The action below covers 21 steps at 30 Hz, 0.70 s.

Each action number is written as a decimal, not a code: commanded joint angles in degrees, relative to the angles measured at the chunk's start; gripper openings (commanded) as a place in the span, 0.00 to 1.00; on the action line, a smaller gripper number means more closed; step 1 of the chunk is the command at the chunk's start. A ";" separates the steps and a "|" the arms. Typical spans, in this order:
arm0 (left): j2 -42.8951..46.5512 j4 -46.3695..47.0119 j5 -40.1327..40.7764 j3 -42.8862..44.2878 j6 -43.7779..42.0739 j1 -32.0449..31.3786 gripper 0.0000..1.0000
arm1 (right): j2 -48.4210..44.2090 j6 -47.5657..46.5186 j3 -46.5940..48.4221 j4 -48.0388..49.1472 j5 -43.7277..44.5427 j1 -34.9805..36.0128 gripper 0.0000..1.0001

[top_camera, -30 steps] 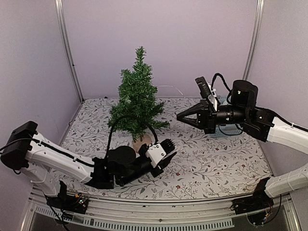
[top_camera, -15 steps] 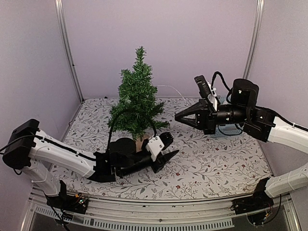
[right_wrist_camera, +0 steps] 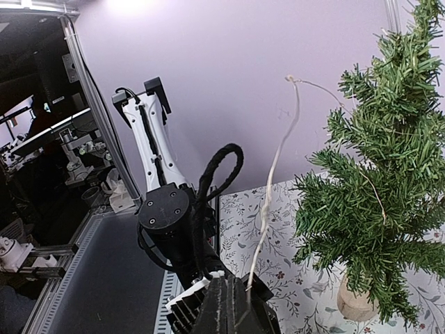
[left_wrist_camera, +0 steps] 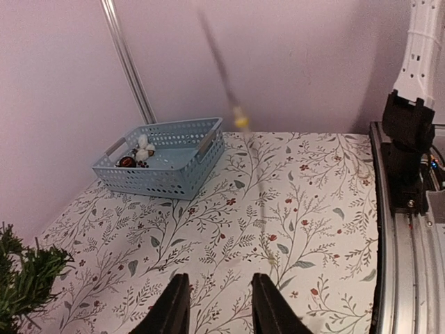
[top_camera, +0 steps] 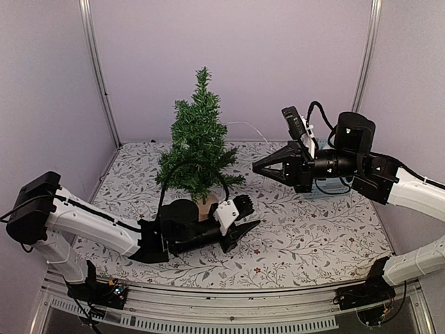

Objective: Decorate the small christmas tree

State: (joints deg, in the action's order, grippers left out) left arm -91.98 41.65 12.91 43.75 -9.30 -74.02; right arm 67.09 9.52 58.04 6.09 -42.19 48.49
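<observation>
**A:** Where is the tree (top_camera: pixel 198 149)?

**B:** Upright on the bench (top_camera: pixel 313 229), left of the middle and a little toward the back edge. It is dark green and bristly, with its pointed top straight up, and it stands on a pale round stump (right_wrist_camera: pixel 358 303).

**A:** And the left end effector (top_camera: pixel 252 213)?

**B:** It lies low over the bench just right of the stump, pointing toward the right edge. Its fingers (left_wrist_camera: pixel 174 306) stand a narrow way apart with nothing between them. The wrist view shows only the flowered cloth in the gap.

**A:** The right end effector (top_camera: pixel 255 167)?

**B:** It is raised above the bench, right of the middle, with its tip aimed left at the tree but apart from the branches. The fingers are pressed together on a thin pale cord (right_wrist_camera: pixel 271 188). The cord rises from the tip, arcs over and runs toward the upper branches. I cannot tell where it ends among them.

**A:** Anything else on the bench?

**B:** A light blue basket (left_wrist_camera: pixel 163 179) sits near the back-right corner, under the right arm. A few small ornaments (left_wrist_camera: pixel 139 149) lie in one end of it, too small to make out.
</observation>
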 commanded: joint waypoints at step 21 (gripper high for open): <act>-0.56 2.20 -4.89 1.15 0.22 0.68 0.16 | -0.73 -0.36 2.31 1.25 -0.75 0.57 0.00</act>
State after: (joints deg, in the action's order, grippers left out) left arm -92.73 42.81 6.48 43.79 -9.19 -73.91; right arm 67.09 9.45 58.57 6.11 -42.35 48.51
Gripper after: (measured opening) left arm 0.113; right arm 0.009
